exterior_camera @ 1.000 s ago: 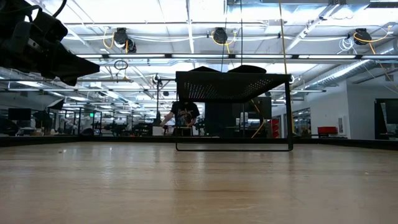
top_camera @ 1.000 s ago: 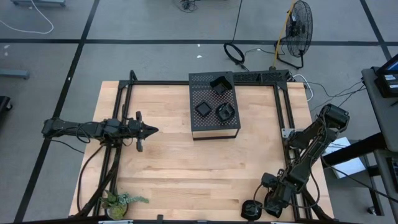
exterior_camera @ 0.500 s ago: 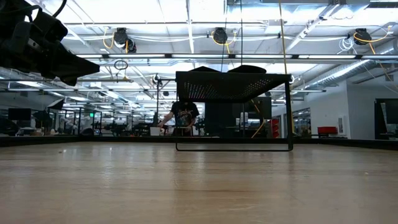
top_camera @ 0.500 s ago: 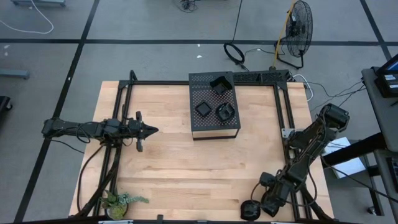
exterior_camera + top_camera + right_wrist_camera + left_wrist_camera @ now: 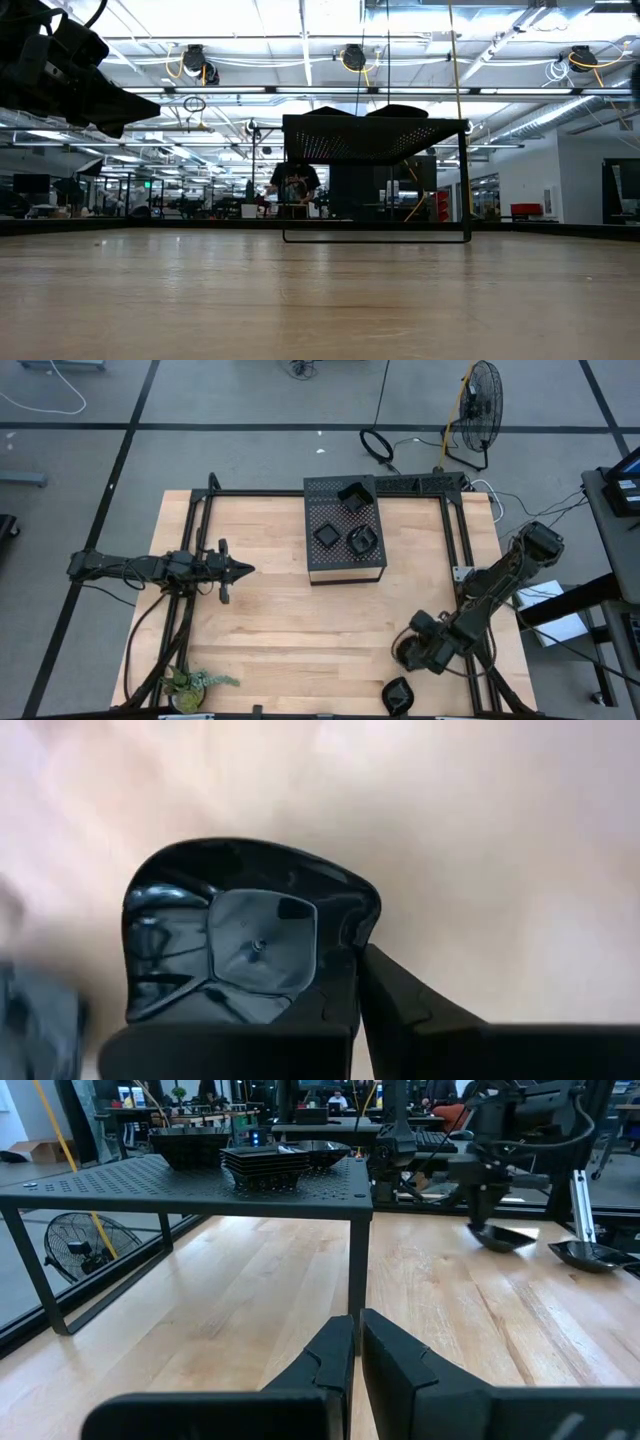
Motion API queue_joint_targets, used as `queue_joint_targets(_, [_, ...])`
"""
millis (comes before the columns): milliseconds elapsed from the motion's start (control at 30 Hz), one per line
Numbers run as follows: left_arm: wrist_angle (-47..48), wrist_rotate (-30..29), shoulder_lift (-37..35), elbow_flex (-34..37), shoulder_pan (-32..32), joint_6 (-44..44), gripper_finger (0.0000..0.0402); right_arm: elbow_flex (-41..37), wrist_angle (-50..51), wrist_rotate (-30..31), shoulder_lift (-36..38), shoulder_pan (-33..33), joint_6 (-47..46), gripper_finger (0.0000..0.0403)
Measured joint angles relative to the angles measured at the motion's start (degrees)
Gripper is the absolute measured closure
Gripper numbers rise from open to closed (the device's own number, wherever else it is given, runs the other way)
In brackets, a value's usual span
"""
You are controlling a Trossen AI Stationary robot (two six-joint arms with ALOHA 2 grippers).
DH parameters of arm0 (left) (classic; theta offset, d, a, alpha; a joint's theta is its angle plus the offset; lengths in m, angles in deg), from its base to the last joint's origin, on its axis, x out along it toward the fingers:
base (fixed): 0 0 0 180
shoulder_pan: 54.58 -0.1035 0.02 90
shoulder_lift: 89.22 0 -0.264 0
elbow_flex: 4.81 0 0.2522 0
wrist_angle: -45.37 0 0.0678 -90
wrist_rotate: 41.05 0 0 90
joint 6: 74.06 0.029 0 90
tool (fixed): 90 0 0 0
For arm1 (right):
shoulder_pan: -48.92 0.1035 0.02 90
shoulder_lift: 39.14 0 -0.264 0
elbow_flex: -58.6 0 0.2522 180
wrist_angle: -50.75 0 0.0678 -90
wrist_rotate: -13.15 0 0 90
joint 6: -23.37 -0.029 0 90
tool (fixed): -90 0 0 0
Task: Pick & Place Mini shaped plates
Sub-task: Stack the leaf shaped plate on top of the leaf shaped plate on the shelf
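Three stacks of mini plates (image 5: 345,515) sit on top of the perforated box (image 5: 345,565), their outlines hard to make out against its dark mesh. Well toward the near right corner from the box, the right gripper (image 5: 412,653) has its fingers (image 5: 400,995) closed on the rim of an angular plate (image 5: 245,945), largely hidden beneath the arm from above. Another small plate (image 5: 397,696) lies on the tabletop (image 5: 280,630) just nearer the edge. Left of the box, the left gripper (image 5: 356,1342) hovers, fingers pressed together, empty.
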State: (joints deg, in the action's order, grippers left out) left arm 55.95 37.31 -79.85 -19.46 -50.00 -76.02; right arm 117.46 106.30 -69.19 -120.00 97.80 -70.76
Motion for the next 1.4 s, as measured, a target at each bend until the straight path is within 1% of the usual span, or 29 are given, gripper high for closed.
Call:
queue_joint_targets(100, [0.0, 0.0, 0.0, 0.0, 0.0, 0.0, 0.0376, 0.0, 1.9, 6.1, 0.3, -2.3, 0.2, 0.0402])
queue_joint_targets(200, [0.0, 0.0, 0.0, 0.0, 0.0, 0.0, 0.0376, 0.0, 2.3, 11.4, 0.4, -4.7, 3.9, 0.0402])
queue_joint_targets(300, [0.0, 0.0, 0.0, 0.0, 0.0, 0.0, 0.0376, 0.0, 2.1, 14.7, 0.4, -6.5, 7.2, 0.0402])
queue_joint_targets(467, [0.0, 0.0, 0.0, 0.0, 0.0, 0.0, 0.0376, 0.0, 1.8, 16.2, 0.4, -8.6, 10.5, 0.0402])
queue_joint_targets(600, [0.0, 0.0, 0.0, 0.0, 0.0, 0.0, 0.0376, 0.0, 1.7, 16.3, 0.4, -10.0, 12.7, 0.0402])
queue_joint_targets(833, [0.0, 0.0, 0.0, 0.0, 0.0, 0.0, 0.0376, -0.1, 1.8, 16.3, 0.4, -12.4, 16.3, 0.0386])
queue_joint_targets(1000, [0.0, 0.0, 0.0, 0.0, 0.0, 0.0, 0.0376, -0.1, 1.4, 17.2, 0.4, -14.5, 18.2, 0.0356])
queue_joint_targets(1167, [0.0, 0.0, 0.0, 0.0, 0.0, 0.0, 0.0376, -0.1, -2.6, 19.4, 0.4, -15.5, 20.8, 0.0299])
queue_joint_targets(1300, [0.0, 0.0, 0.0, 0.0, 0.0, 0.0, 0.0376, -0.1, -5.4, 19.3, 0.4, -15.4, 21.8, 0.0252])
queue_joint_targets(1400, [0.0, 0.0, 0.0, 0.0, 0.0, 0.0, 0.0376, -0.1, -5.5, 18.3, 0.4, -14.6, 21.0, 0.0228])
